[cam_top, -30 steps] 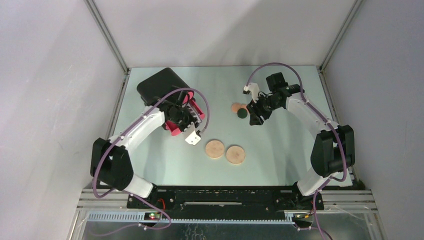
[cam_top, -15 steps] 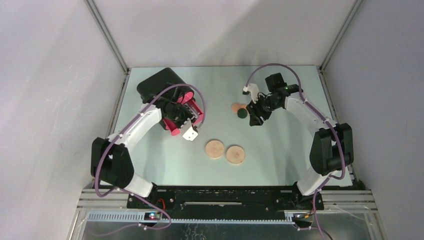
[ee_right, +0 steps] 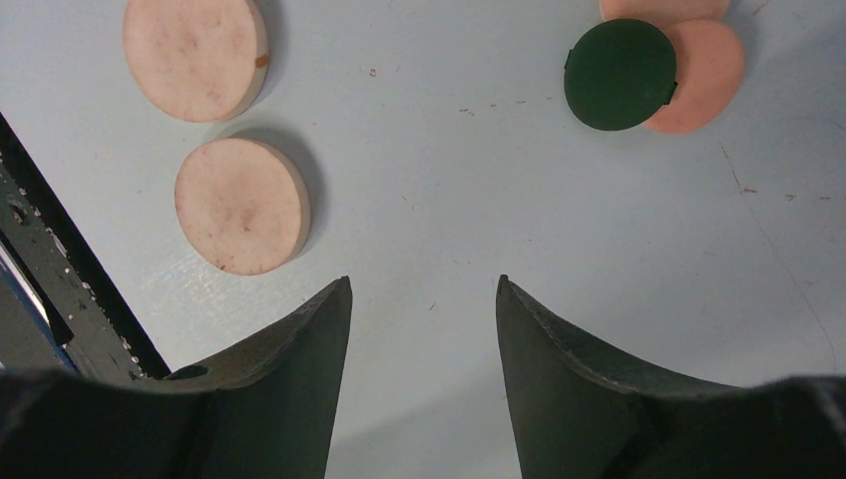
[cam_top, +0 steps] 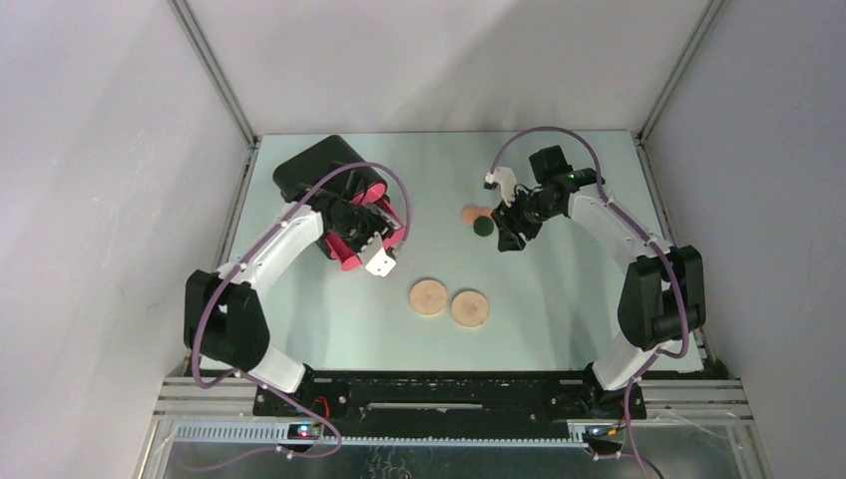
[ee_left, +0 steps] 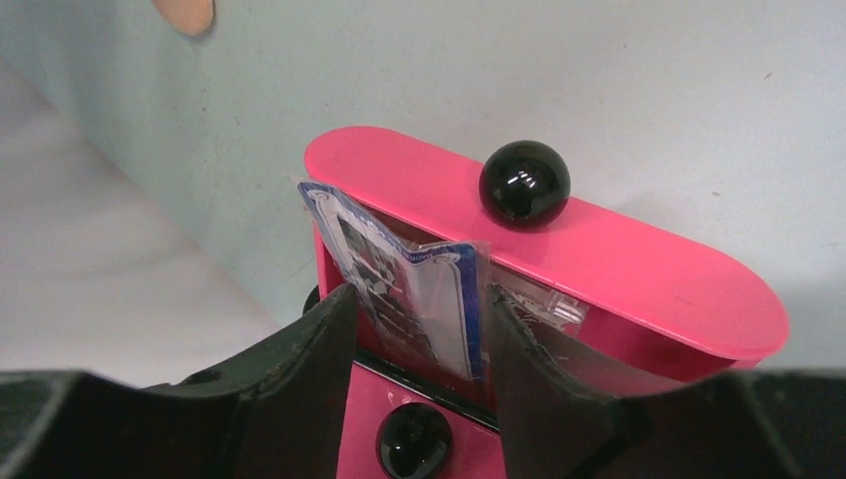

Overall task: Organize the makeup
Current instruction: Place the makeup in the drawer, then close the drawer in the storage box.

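Left wrist view has the clear packet (ee_left: pixel 399 269) at centre frame, standing on edge right in the gap of the left hand (ee_left: pixel 419 299). One black finger (ee_left: pixel 319 349) covers the packet's lower left corner and the other comes up against its blue right edge. The fingers stand partly apart, and I cannot tell whether they pinch the packet or only flank it. The packet's lower end sits inside an open pink drawer (ee_left: pixel 638 289), just behind the drawer's front and left of its black knob (ee_left: pixel 525 181). In the top external view this hand is at the pink drawers of the black box (cam_top: pixel 314 168), at the upper left of the worktop (cam_top: pixel 559 299). The right hand (cam_top: pixel 509 235) hangs at upper centre right of that view. The green round (cam_top: pixel 484 227) lies just to its left, and the peach round (cam_top: pixel 471 213) lies just beyond that. In the right wrist view the right hand's fingers are spread wide with only bare worktop between them, holding nothing. There the green round lies at upper right, well off the gap, overlapping the peach round's edge. Two tan discs (ee_right: pixel 195 55) (ee_right: pixel 242 205) lie flat at the upper left of that view, near each other but apart. In the top external view they sit side by side at lower centre, between the two hands and well apart from both.
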`<state>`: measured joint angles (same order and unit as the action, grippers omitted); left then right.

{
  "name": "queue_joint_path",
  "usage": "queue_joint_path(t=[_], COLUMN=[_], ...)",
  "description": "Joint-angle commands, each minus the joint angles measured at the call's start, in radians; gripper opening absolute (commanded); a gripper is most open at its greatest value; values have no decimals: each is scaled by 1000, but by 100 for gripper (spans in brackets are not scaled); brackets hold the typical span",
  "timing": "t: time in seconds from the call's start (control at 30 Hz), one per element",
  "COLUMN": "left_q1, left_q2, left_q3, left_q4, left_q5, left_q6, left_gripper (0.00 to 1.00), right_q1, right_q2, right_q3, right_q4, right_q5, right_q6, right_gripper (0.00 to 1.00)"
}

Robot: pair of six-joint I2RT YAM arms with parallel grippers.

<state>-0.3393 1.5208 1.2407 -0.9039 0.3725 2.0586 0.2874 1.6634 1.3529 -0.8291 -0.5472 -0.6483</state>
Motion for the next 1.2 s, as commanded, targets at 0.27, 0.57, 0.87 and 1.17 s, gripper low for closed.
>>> queue_joint_path(t=[0.27,0.57,0.87,1.17], left_q1=[7,1,-4,-9], left_q2=[-62,-7,45,82], left_q3=[105,83,75,82], left_q4=[-21,202,223,220], left_q5=[306,330,285,186], left_q6=[-233,-551,-594,-582], left_gripper=[69,75,77,76], right_q1=[-4,-4,-4,-3], right_q2=[1,2,7,10], right_q3=[-1,0,0,-1], right_q4=[-6,-9,-10,-11], right_q5=[-6,-8,-3,-2], right_q6=[-17,-17,-19,-20], right_gripper=[64,64,63,63])
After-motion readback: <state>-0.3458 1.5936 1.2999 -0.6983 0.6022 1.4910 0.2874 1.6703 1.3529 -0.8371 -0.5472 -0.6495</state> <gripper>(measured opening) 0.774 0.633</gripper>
